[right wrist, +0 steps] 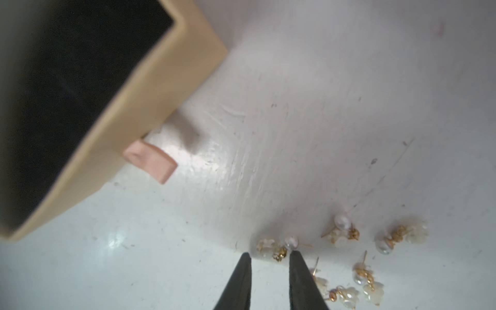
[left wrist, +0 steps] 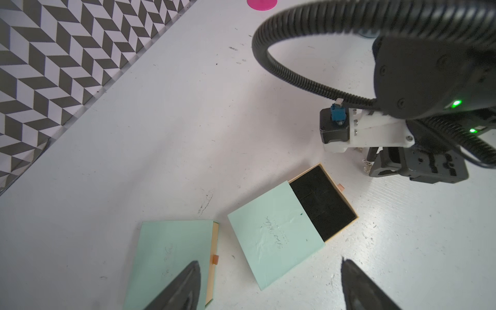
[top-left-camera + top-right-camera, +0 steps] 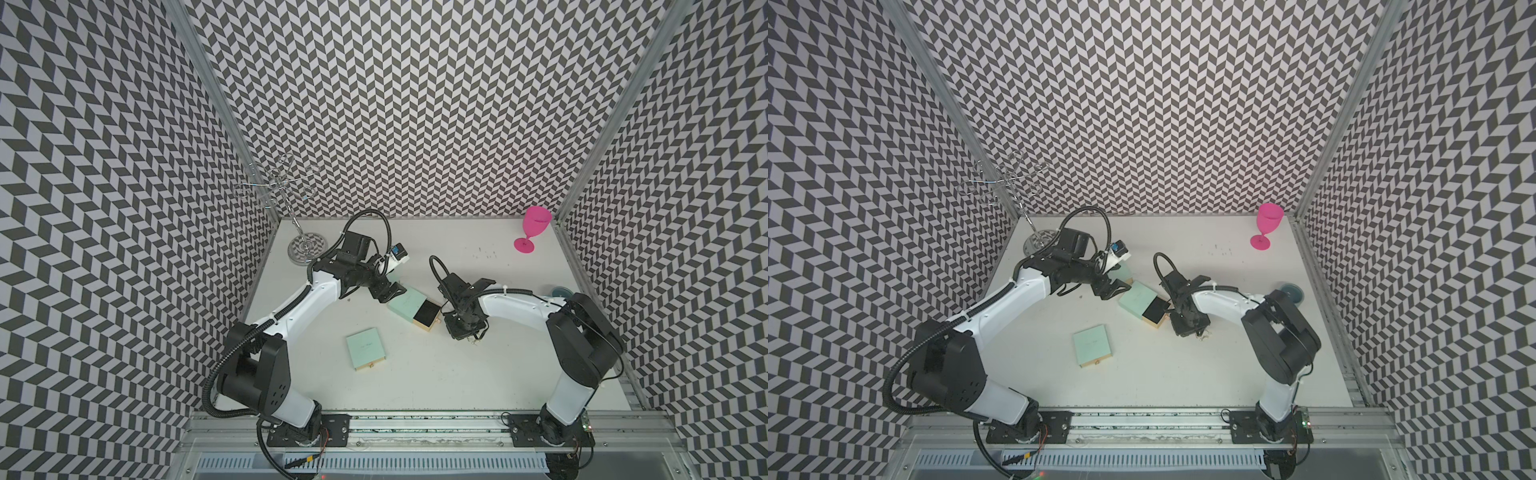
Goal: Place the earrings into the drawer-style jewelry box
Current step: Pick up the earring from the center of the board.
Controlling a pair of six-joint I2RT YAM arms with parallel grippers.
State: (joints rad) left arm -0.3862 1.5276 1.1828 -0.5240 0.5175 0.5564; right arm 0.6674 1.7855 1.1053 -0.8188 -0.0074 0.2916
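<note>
Several earrings with pale beads and gold wires lie loose on the white table, seen as a tiny cluster in both top views. My right gripper points down at them, open by a narrow gap. One earring lies just beyond its fingertips, not gripped. Beside it the mint jewelry box lies with its black-lined drawer pulled out; the drawer's tan wall and pink pull tab are close by. My left gripper hovers open over the box sleeve, holding nothing.
A closed mint box lies toward the front. Another closed box sits under my left wrist. At the back right stands a pink goblet, at the back left a wire stand. A bluish disc lies by the right wall.
</note>
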